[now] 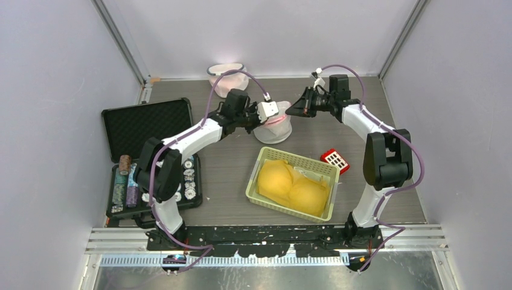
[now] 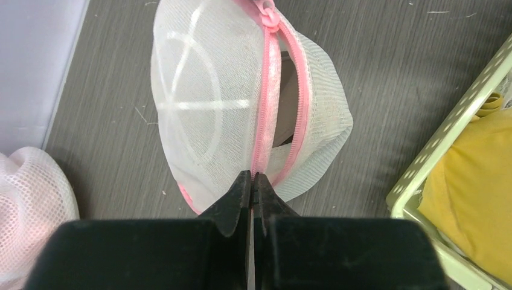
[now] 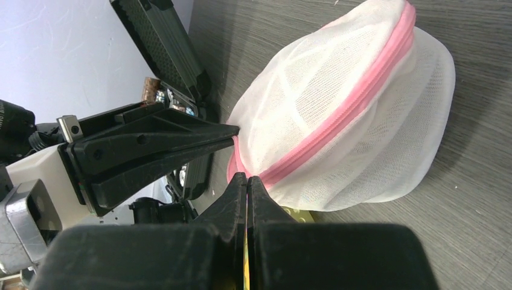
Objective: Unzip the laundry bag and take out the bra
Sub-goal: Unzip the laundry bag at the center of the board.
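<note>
Tabletop (image 1: pixel 229 163): grey, walls on three sides.
Laundry bag (image 1: pixel 275 128): far centre, zip (image 2: pixel 264 103) partly open.
Left pincer (image 2: pixel 252 176): together, pinching bag's zip edge.
Right pincer (image 3: pixel 248 178): together, at zip band.
Basket (image 1: pixel 255 175): rim just near of bag.

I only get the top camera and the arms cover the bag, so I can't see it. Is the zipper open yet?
Observer: Partly. On the left wrist camera, the pink zipper of the laundry bag gapes in the middle, with a dark slit between its two sides.
Operator: What is the left gripper doing?
Observer: The left gripper is shut on the near end of the zipper, at the bag's edge.
Operator: And the other one?
Observer: On the right wrist camera, the right gripper is shut on the pink band too, right beside the left one's tips.
</note>
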